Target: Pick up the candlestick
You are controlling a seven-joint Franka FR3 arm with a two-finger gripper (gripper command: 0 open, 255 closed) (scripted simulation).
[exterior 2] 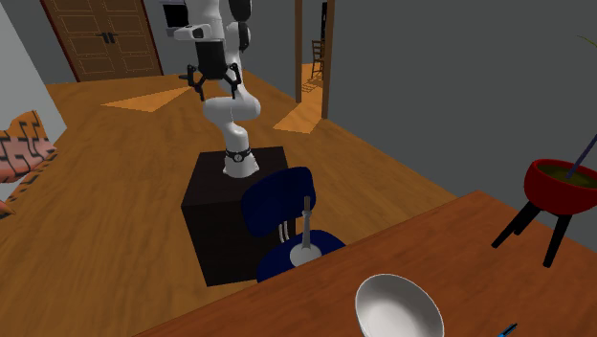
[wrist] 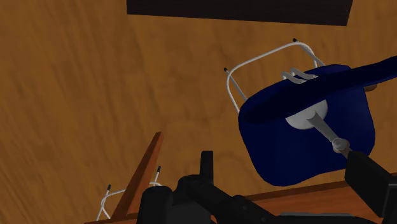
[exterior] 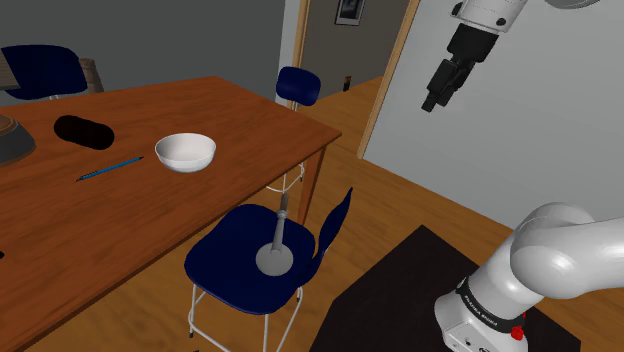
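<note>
Candlestick [exterior: 277,245] not yet picked up; nothing was grasped.
At the left, a pen [exterior: 110,168] and bowl [exterior: 186,151] were seen on the table [exterior: 60,230]. The candlestick was stood upright on the blue chair [exterior: 225,268], whose back may have hindered the approach. The gripper [exterior: 434,100] was held open, high and far right.

Backrest [exterior: 335,222] beside candlestick [exterior: 277,245], open above

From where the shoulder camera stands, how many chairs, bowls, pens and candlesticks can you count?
blue chairs: 3
white bowl: 1
blue pen: 1
grey candlestick: 1
Total: 6
</note>
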